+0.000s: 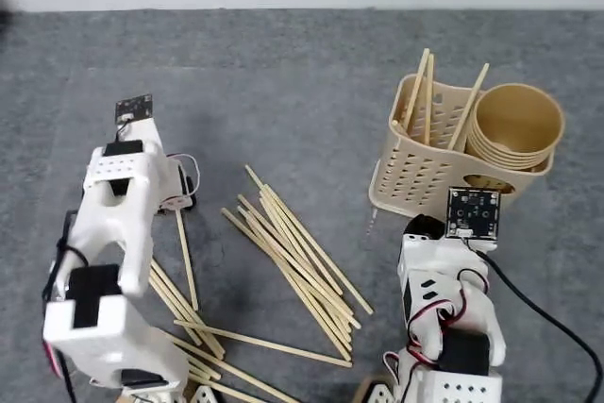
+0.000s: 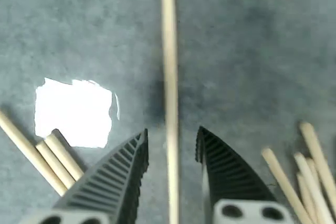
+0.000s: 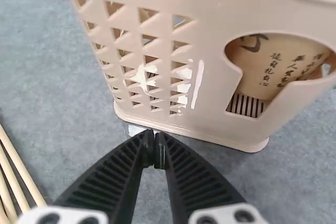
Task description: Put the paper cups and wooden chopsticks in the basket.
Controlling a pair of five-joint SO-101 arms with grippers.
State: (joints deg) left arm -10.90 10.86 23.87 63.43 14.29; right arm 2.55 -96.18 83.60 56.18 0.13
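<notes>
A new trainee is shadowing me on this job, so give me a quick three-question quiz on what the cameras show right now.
1. True or false: the left gripper is shut on the single chopstick between its jaws.
2. Where are the paper cups? A: stacked in the basket; B: scattered loose outside it; C: tipped over beside it.
3. Fill in: the right gripper, by the basket's base, is ___ (open or shut).
Key: 1 false, it is open astride the chopstick; 2 A; 3 shut.

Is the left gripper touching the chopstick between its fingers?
Apart. Left wrist view: mat shows either side of the chopstick, clear of the left gripper's open fingers.
</notes>
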